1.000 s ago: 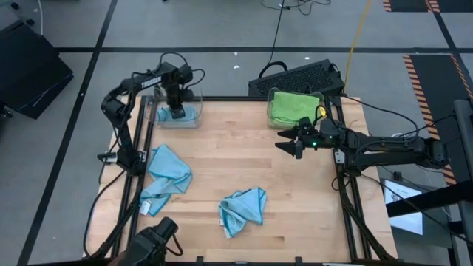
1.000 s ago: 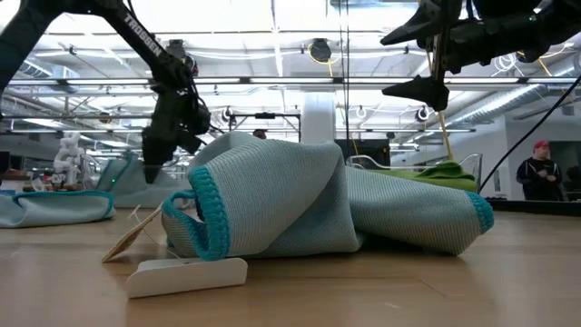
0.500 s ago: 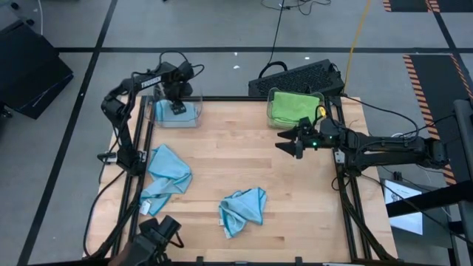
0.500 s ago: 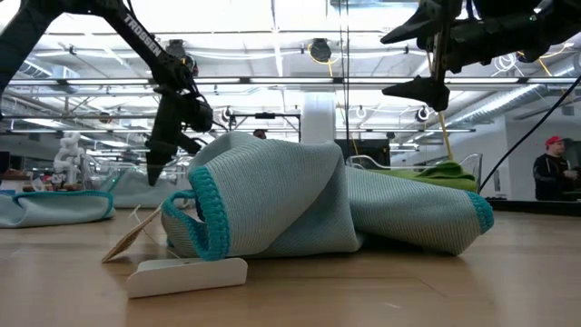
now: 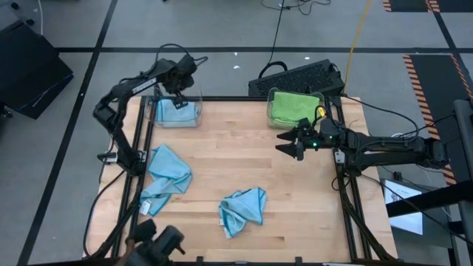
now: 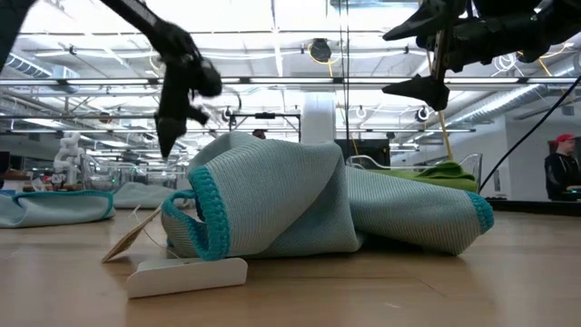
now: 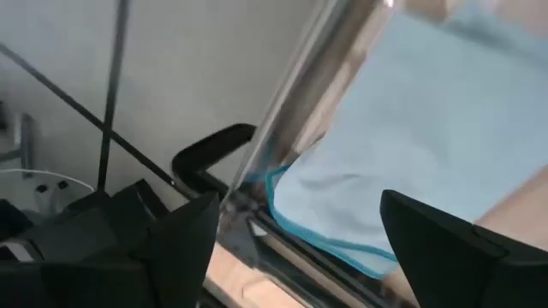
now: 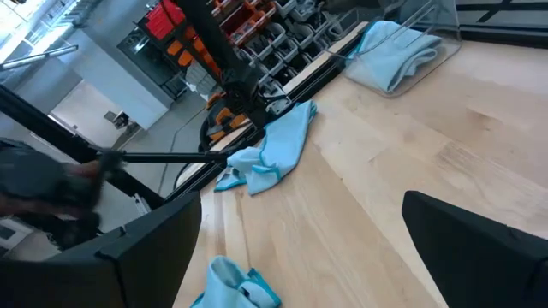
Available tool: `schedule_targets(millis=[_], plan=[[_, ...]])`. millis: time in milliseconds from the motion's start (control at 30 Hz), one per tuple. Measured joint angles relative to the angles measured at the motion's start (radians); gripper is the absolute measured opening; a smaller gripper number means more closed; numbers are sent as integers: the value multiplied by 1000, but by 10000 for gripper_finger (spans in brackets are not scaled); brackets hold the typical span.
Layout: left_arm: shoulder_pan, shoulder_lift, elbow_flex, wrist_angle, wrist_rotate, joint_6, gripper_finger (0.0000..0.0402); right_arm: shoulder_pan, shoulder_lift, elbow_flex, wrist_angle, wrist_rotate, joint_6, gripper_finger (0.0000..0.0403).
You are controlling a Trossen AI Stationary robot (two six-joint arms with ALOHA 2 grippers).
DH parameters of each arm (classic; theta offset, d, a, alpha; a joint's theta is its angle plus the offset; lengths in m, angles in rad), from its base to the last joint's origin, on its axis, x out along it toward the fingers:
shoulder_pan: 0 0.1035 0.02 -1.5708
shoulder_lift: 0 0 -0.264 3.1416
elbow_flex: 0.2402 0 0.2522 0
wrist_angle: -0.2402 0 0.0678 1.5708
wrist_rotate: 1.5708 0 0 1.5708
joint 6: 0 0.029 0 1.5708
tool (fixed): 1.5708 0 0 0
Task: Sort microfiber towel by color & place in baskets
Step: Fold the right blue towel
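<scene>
The left end effector [image 5: 179,76], fingers apart and empty, has lifted clear of the far-left corner basket [image 5: 177,111], leaving a blue towel [image 5: 176,112] inside; two remain on the counter [image 5: 295,185].

Grey floor [image 5: 222,26] with black lines, striped hazard tape [image 5: 425,70], bright ceiling lights [image 6: 272,18], white pillar [image 6: 319,118]

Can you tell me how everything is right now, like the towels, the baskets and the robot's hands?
left basket: holds a blue towel
right basket: holds a green towel
blue towel by the left edge: crumpled on the table
blue towel near the front: crumpled on the table
left gripper: open, empty, above the left basket
right gripper: open, empty, over the table
</scene>
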Motion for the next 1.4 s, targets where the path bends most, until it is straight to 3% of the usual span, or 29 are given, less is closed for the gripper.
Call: schedule_targets(millis=[133, 300, 500, 667, 833, 967, 1133, 1400], plan=[[-47, -127, 0, -14, 47, -141, 302, 0, 0, 0, -13, 2, -28, 396], [-142, -280, 0, -50, 194, -334, 276, 0, 0, 0, -41, 2, -67, 396], [-375, -422, 0, -82, 265, -393, 258, 0, 0, 0, -60, 1, -74, 396], [-566, -490, 0, -110, 331, -580, 263, 0, 0, 0, -62, -28, -67, 396], [-698, -495, 71, -173, 368, -762, 253, 0, 0, 0, -79, -59, -57, 396], [-776, -459, 152, -177, 368, -775, 230, 0, 0, 0, -106, -82, -51, 396], [-823, -418, 199, -157, 375, -734, 209, 22, 0, 11, -121, -112, 86, 392], [-834, -387, 201, -145, 363, -706, 223, 138, 0, 120, -272, 14, 124, 357]])
